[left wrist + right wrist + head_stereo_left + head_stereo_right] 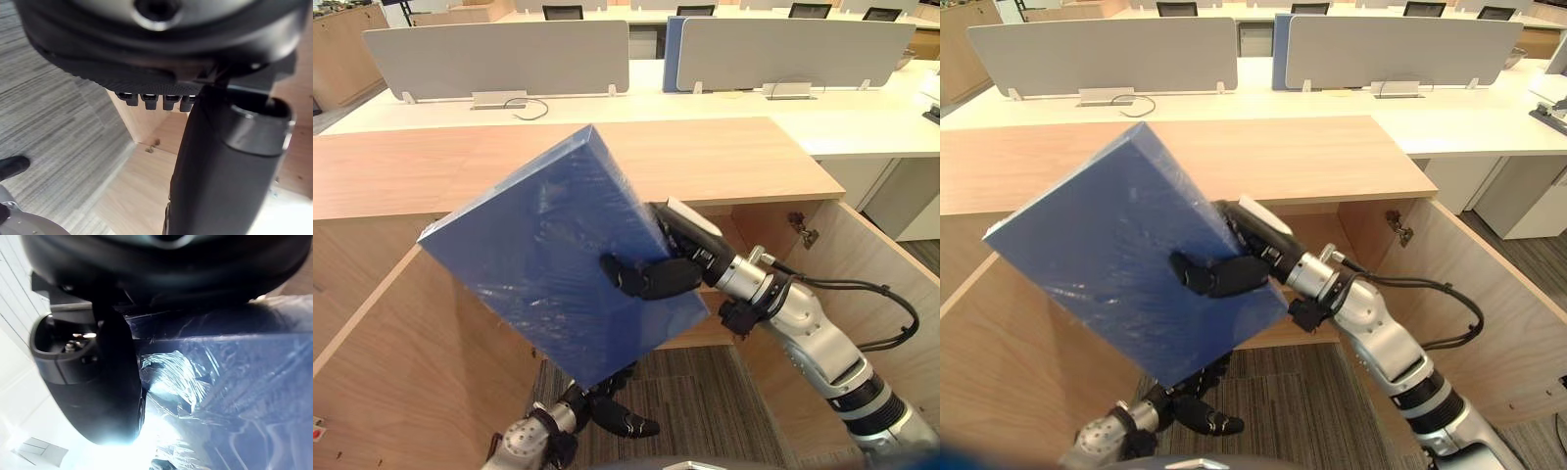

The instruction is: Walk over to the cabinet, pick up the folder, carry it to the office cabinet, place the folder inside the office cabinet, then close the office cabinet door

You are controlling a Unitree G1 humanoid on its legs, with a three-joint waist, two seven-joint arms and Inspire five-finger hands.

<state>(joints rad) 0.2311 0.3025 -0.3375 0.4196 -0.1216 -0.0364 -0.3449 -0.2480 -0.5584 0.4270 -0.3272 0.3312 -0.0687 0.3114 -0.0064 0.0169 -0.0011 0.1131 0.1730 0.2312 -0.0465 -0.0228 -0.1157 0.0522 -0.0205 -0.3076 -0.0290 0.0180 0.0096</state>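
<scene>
Half done: right hand [651, 276] clamps the blue folder [543, 259] before the open office cabinet [734, 162]; placing and door-closing remain. Left hand [612, 411] below, state unclear.

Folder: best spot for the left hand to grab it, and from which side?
Probably the lower-left edge, coming from the robot's lower left. The folder is a thick flat slab held tilted, and the right hand pinches the opposite edge; the left hand is just below its low corner.
</scene>
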